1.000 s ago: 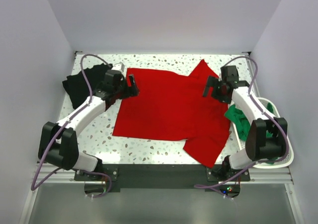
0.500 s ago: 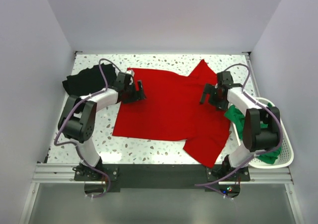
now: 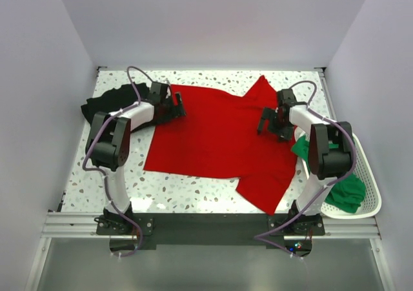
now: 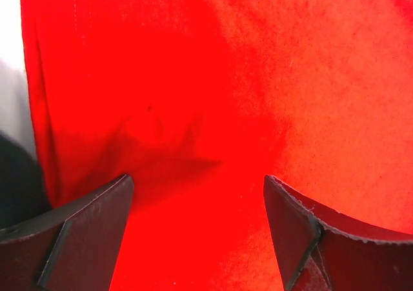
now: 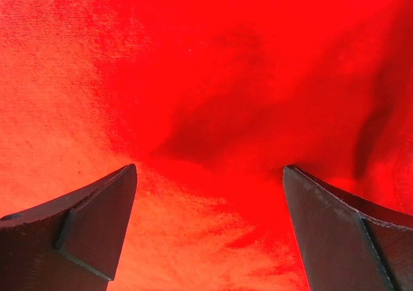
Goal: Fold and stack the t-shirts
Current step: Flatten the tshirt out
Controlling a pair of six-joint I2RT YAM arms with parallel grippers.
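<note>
speckled bench [image 3: 181,191] | red shirt [image 3: 219,136] flat, soft knit | black shirt [image 3: 103,105] half behind left arm | green shirt [image 3: 348,191] part-hidden in basket [image 3: 373,207] | left pincer [image 3: 175,105], right pincer [image 3: 264,120] wide, empty

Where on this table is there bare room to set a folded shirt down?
Bare table runs along the near edge, in front of the red t-shirt, widest near left. A thinner strip lies beyond the shirt, at the far edge. Crowded: black t-shirt far left, basket holding the green t-shirt on the right.
</note>
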